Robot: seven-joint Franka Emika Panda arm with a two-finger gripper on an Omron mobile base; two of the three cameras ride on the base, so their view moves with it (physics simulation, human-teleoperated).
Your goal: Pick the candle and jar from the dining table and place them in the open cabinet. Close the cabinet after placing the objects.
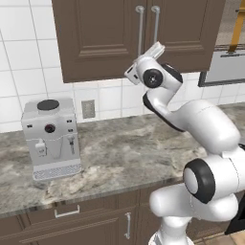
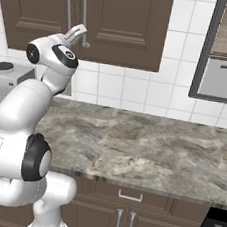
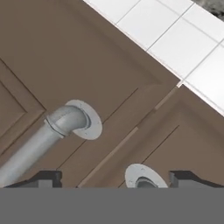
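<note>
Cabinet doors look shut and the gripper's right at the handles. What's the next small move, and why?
Probably ease the hand straight back from the cabinet. Both doors sit flush, the seam between them is closed, and the open gripper holds nothing, with its tips either side of the lower handle mount and the other bar handle just beside them. Backing off first should keep the fingers from snagging a handle.
</note>
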